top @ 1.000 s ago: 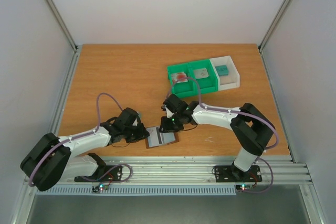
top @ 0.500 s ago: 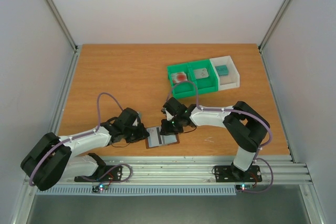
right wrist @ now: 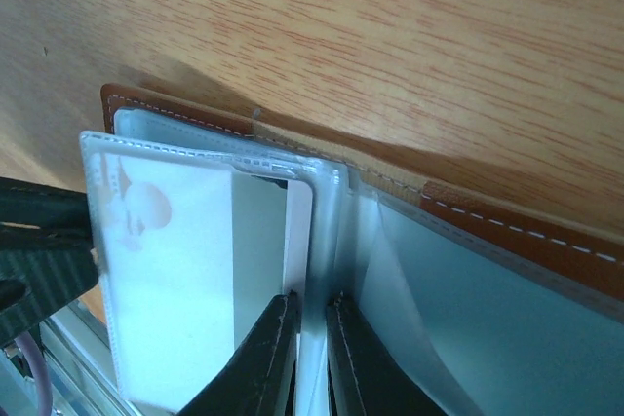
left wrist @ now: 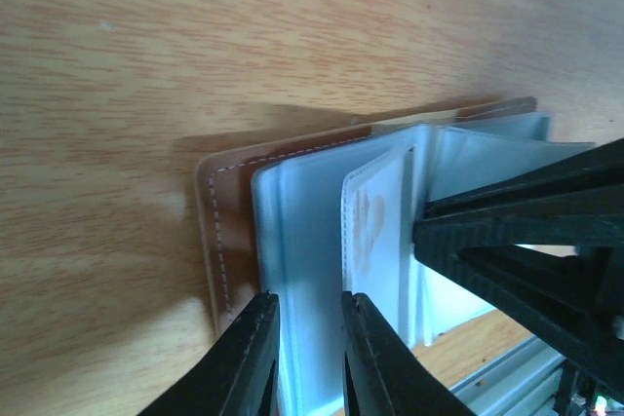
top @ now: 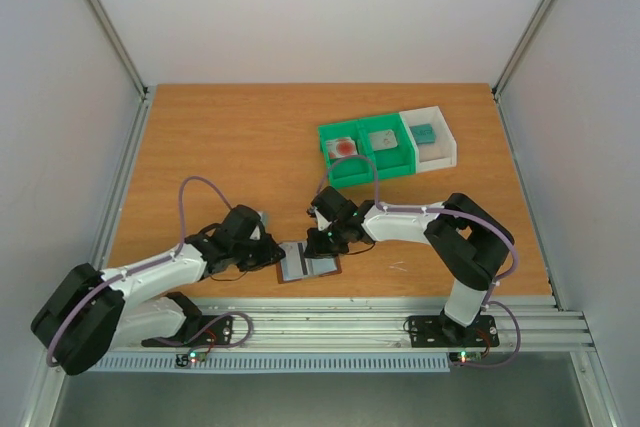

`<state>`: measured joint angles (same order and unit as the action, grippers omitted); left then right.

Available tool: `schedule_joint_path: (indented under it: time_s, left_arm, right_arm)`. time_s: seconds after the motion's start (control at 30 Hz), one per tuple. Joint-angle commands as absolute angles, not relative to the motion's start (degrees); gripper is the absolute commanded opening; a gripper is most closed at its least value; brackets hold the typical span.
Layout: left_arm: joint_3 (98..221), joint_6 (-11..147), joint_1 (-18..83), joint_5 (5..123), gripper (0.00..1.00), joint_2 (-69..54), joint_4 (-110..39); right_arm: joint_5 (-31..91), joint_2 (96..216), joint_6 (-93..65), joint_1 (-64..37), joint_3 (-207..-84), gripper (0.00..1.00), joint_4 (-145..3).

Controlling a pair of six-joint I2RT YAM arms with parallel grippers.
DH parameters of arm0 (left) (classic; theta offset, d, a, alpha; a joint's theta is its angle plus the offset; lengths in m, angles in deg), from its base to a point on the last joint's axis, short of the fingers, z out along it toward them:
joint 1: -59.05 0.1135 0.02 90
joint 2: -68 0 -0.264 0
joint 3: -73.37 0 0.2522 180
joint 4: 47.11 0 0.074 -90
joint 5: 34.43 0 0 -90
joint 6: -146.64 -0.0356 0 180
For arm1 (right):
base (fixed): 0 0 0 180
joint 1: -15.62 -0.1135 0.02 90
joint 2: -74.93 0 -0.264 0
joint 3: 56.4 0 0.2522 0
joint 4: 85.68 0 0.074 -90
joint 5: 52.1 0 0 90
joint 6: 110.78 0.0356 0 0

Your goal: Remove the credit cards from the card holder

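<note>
Now the card holder [top: 308,263] lies open on the counter [top: 230,147], close to its near edge and between the two arms. Its brown side is down and its clear blue-grey leaves stand up like pages. One pale card [right wrist: 185,280] with a faint reddish mark sits inside a leaf, so the work is not finished.

The left claw [left wrist: 308,323] is opening around one leaf at the left side of the holder, and the leaf stands between its fingers. The right claw [right wrist: 312,323] is at the other side, its fingers almost together around the thin edge of a middle leaf. A white card edge shows just beside this pinch, but I cannot tell if the card itself is caught or only the plastic.

I judge that the step in hand is to draw this card out of its pocket. To do it well, the left claw should keep the holder steady and low. The right one should take the card edge alone and pull along the pocket's opening, slowly and flat. If plastic is pinched together with the card, the whole holder will be dragged.

Farther back, well apart, the green tray [top: 370,169] holds a blotted card [top: 343,146] and a grey card [top: 383,139]. The white tray [top: 440,157], touching it, holds a teal card [top: 424,133].
</note>
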<state>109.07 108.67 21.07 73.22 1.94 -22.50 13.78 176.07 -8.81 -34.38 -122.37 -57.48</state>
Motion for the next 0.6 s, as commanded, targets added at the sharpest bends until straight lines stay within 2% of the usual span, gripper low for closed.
schedule_joint_path:
  time_s: [0.0, 0.3, 0.57]
  left_arm:
    - [110.44, 108.56, 20.83, 73.75, 0.21, 4.72, -22.68]
    - [110.66, 108.74, 20.87, 73.37, 0.28, 5.46, -22.36]
    - [108.75, 109.49, 20.83, 75.51, 0.14, 1.22, -28.53]
  right_arm:
    - [13.93, 175.52, -8.42, -34.86, -121.5, 0.1, -57.4]
    - [13.68, 175.68, -8.54, -34.88, -122.21, 0.1, -57.07]
    - [13.43, 173.69, -7.97, -34.91, -121.86, 0.1, -57.04]
